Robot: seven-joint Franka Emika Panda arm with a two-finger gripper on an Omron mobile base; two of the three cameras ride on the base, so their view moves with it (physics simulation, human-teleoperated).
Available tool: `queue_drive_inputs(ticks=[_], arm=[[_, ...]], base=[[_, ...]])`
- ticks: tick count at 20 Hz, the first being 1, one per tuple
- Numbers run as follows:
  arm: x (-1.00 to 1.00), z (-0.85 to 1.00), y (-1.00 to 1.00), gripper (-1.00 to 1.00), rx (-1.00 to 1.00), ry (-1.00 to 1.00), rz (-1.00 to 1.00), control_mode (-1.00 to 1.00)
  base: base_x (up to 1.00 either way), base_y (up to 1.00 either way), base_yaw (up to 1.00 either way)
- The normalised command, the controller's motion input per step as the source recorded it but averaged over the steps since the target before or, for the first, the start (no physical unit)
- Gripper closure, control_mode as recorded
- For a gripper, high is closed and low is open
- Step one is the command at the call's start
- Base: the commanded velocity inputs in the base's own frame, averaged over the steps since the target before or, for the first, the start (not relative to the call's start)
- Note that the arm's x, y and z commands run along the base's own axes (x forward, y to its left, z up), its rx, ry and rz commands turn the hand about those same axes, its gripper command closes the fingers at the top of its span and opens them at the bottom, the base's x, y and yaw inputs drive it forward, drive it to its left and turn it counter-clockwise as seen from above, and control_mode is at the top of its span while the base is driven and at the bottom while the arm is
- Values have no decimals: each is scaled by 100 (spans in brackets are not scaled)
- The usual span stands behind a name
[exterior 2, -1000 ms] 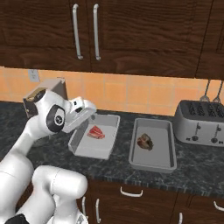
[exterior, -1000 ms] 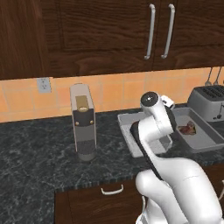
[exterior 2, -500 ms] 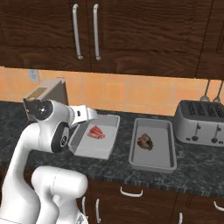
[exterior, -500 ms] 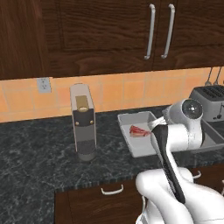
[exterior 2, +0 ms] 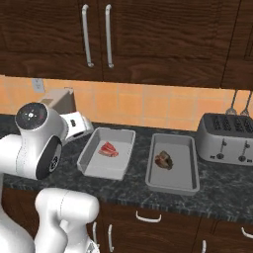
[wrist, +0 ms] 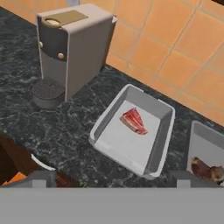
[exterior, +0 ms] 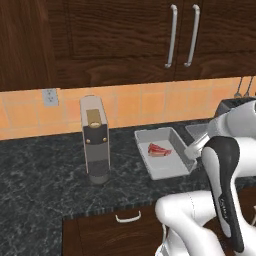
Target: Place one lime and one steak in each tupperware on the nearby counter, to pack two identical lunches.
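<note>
Since a second ago the arm has swung right, uncovering the left tupperware [exterior: 165,160] and its steak [exterior: 158,150] on the counter [exterior: 45,180] in the left base view. Right base view: the second tupperware [exterior 2: 173,165] holds a darker steak [exterior 2: 163,160]. Hand view: claw [wrist: 112,178] wide open, empty, above the counter's front edge, steak [wrist: 134,120] ahead.

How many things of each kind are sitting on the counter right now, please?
Grey tupperware trays: 2
Steaks: 2, a red one in the left tray and a brown one in the right tray
Coffee machine: 1
Toaster: 1
Total: 6
</note>
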Motion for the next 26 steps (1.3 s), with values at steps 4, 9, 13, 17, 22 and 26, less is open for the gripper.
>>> queue_drive_inputs(ticks=[4,9,13,17,22,26], arm=[[0,0,0,-100,0,0,0,100],[0,0,0,-100,0,0,0,100],[0,0,0,-100,0,0,0,100],[0,0,0,-100,0,0,0,100],[0,0,0,-100,0,0,0,100],[0,0,0,-100,0,0,0,100]], base=[[-73,-27,2],[-11,-98,-22],[0,-100,-18],[-17,-100,-12],[-22,-100,-13],[-4,-100,-10]])
